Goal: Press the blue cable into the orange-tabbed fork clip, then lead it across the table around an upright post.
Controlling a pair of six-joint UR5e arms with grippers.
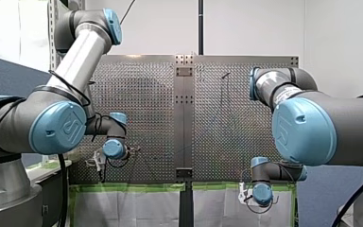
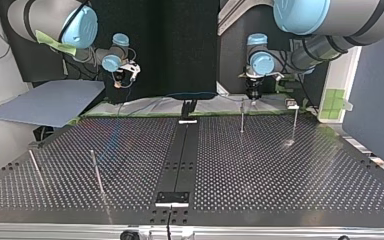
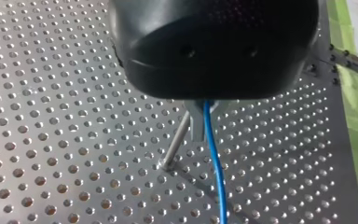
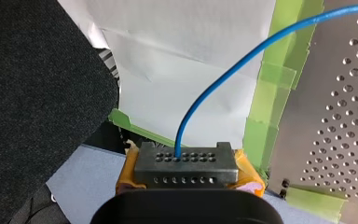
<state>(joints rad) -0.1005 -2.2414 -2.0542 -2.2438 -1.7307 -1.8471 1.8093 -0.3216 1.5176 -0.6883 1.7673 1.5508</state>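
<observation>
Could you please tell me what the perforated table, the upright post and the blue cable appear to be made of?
The silvery perforated table: probably metal sheet, brushed, dull glints around holes. The thin upright post: likely polished steel, bright highlight. The thin blue cable: smooth plastic-looking jacket, curves loosely; core unseen.

a white wall (image 1: 250,26) fills the upper part of the front view, with a dark blue partition (image 1: 7,78) at its left edge. in the top view a black curtain (image 2: 185,45) hangs at upper centre, and a grey-blue board (image 2: 50,102) lies at middle left.
</observation>
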